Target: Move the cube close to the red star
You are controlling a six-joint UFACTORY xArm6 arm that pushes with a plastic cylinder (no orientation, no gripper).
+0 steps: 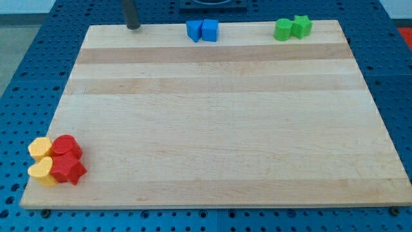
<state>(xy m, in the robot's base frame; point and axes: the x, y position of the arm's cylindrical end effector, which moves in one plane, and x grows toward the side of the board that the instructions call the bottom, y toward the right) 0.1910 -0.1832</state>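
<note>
Wooden surface (212, 129), pale planks, sits on a blue perforated base (26, 84). 3 clusters of blocks, all at the edges.

View's left, bottom corner: 4 blocks packed together and touching. 2 yellow ones on the outer side: an upper yellow block (40, 149), shape roughly rounded, and a lower yellow block (42, 172) with a curved, heart-like outline. Against them on the view's right, a red block (66, 147), rounded or many-sided, and below it the red star (68, 170), close to the surface's bottom edge.

View's left, top edge: the dark rod comes down from above the frame, nearly upright, only its lower stretch visible. My tip (133, 28) rests at the surface's top edge, well apart from every block. Nearest cluster is the blue one, off to its right. The arm carries no gripper, so nothing opens, closes or holds; the tip is touching no block.

Top centre: 2 blue blocks touching. Left one is an angular blue block (194, 31), exact shape unclear. Right one is the blue cube (210, 29), on the far side of the surface from the red star.

View's right, top edge: green block (282, 29), rounded, touching a green star (301, 26) beside it.
</note>
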